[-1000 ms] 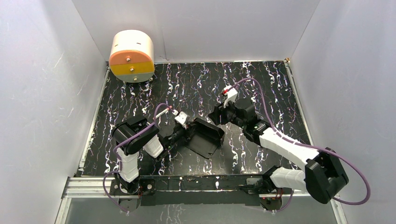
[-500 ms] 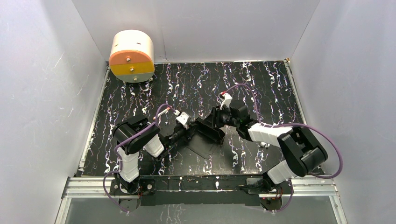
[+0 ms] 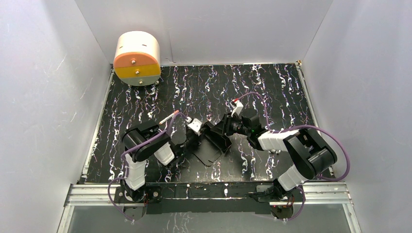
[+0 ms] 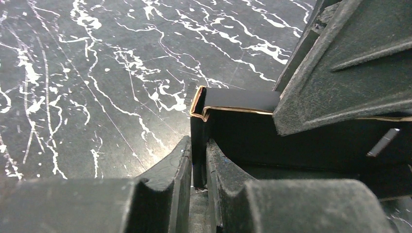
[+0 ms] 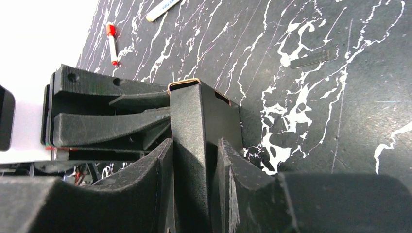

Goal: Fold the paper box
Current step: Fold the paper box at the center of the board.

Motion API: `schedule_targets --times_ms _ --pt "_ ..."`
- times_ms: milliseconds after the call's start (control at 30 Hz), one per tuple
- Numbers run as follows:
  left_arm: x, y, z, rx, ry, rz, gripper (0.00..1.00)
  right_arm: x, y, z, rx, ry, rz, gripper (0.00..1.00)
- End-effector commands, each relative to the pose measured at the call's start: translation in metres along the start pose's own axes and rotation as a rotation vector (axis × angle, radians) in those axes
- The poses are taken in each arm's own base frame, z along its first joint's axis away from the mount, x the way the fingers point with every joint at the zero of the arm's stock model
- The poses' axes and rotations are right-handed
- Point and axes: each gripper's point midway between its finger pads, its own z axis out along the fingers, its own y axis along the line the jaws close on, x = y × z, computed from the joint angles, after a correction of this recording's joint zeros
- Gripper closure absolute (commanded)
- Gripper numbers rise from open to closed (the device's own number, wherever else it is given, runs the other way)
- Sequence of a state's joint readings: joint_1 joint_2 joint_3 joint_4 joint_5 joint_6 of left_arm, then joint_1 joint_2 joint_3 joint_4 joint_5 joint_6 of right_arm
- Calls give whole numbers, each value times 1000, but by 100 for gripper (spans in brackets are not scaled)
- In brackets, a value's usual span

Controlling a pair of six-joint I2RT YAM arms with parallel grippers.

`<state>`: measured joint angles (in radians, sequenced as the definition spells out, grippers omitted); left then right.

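Clearly, the fold is under way but not finished. Nearest to us in the left wrist view, the left gripper (image 4: 197, 162) is clamped on a thin upright wall of the paper box (image 4: 235, 99), the card pinched edge-on between its pads. Just beyond that, a corner of the wall is already bent over, showing its pale cut edge.

From the other side, the right gripper (image 5: 194, 145) straddles a raised, creased corner of the box. One finger lies against the card and the other sits just beside it. We cannot tell whether these jaws are pinching yet.

From above, the box (image 3: 206, 151) lies on the marbled table (image 3: 272, 92) in front of and between the two arm bases, with both grippers meeting over it. We judge that at least two walls are standing while a flat panel lies open toward the near edge. That leaves the remaining sides to raise and the flaps to tuck in.

Much is hard to read. Black card against black fingers and a dark tabletop blurs the box's outline from above. The wrist views cut off its lower part, and the inside is in shadow, so we cannot count the flaps left.

In the far left corner stands a cream and orange drum-shaped object (image 3: 137, 57), well apart from the work.
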<state>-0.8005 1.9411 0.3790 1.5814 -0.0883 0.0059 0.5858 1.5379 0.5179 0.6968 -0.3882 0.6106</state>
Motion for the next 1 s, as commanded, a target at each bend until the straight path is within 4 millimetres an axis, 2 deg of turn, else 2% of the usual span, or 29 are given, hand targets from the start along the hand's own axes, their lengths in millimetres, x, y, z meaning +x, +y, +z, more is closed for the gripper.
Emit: schedule_targets --times_ms 0,233,433,600,767,967 --pt "-22 35 2 -257 -114 95 100 7 17 0 -77 23 23 61" --pt "-30 39 7 -411 -142 112 100 9 24 2 -73 36 8 62" --pt "-44 40 5 -445 -199 -34 100 9 28 2 -78 37 5 62" --pt "-32 19 5 -349 -175 -48 100 -2 29 6 -59 25 -36 62" --pt "-25 22 -3 -353 -152 -45 100 -14 32 9 -26 26 -114 62" --pt "-25 19 -5 -340 -155 -78 100 -9 28 17 81 75 -219 65"
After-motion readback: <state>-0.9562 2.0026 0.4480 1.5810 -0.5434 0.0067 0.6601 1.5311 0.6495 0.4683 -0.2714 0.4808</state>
